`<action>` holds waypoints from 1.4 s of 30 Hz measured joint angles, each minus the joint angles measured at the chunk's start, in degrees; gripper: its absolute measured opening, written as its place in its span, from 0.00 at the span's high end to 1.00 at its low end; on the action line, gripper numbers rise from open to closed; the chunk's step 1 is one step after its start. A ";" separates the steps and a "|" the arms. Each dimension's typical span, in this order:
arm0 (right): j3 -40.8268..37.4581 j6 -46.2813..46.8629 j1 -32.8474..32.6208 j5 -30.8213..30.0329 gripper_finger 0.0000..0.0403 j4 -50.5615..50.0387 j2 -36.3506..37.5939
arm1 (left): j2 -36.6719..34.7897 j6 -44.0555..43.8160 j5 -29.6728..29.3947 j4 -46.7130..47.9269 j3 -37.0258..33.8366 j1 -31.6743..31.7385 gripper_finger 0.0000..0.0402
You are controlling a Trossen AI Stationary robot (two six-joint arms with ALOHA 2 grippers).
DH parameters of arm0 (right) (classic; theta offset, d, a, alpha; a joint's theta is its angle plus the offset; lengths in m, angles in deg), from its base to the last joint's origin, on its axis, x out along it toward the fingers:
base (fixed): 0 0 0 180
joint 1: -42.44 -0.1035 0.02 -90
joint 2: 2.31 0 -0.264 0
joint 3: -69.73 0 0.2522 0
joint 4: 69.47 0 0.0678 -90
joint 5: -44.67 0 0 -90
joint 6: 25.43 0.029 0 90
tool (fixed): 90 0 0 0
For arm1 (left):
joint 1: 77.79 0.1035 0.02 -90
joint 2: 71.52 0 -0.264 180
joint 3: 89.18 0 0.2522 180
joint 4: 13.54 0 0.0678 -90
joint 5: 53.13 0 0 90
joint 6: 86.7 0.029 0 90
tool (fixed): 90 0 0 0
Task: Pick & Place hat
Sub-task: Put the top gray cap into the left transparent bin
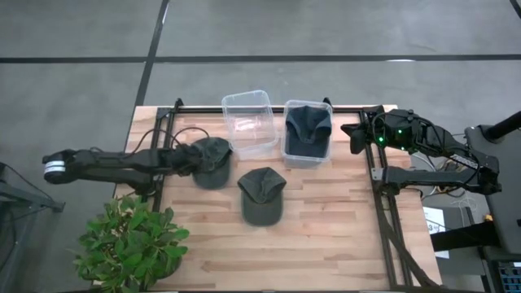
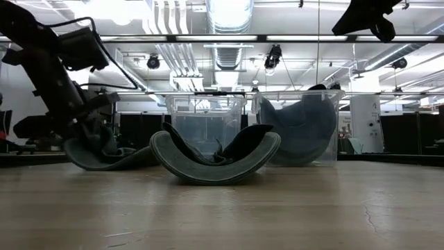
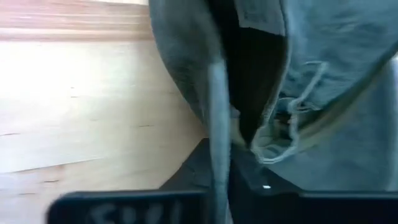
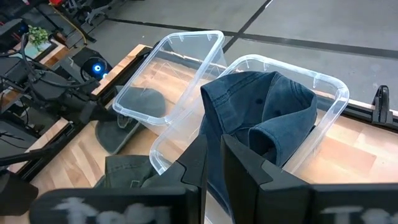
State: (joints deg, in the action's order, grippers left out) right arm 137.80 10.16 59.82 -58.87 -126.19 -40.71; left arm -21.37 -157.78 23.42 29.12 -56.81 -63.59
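Observation:
A dark green cap [image 1: 213, 156] lies at the left of the table, in front of an empty clear bin [image 1: 248, 122]. My left gripper [image 1: 189, 160] is shut on its left edge; the cap also shows in the low view [image 2: 104, 154]. A second green cap [image 1: 262, 194] rests upside down on its crown at mid table [image 2: 215, 158]. A blue cap [image 1: 308, 129] sits in the right clear bin [image 1: 326, 155]. My right gripper [image 1: 353, 135] is shut and empty, raised beside that bin's right side [image 2: 368, 17]. My left gripper pinches the green cap's rim [image 3: 216, 118] between its two fingers, one on the inside of the cap and one on the outside. The fingers come from the table's left, slanting down. The cap's crown [image 2: 114, 163] rests on the table.
A potted plant [image 1: 134, 244] stands at the table's near left corner. Black rails run along the far edge [image 1: 269, 106] and the right side [image 1: 383, 195]. Bare wood lies in front of the middle cap [image 1: 285, 252].

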 joint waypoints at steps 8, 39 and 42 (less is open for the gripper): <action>0.00 0.00 0.00 0.02 0.89 -0.02 0.01 | -0.94 -3.02 -2.64 18.16 8.60 -0.04 0.98; -1.14 -1.60 0.00 -0.13 0.89 -0.05 -0.05 | -0.63 48.14 -12.93 -13.34 42.13 -0.09 0.99; -1.16 -1.75 -0.01 -0.13 0.89 -0.04 -0.05 | -0.66 50.33 -5.12 -21.77 39.27 -0.09 0.99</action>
State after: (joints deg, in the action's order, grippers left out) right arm 136.64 8.41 59.82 -59.00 -126.24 -40.77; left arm -22.02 -107.46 18.30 7.35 -17.54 -63.68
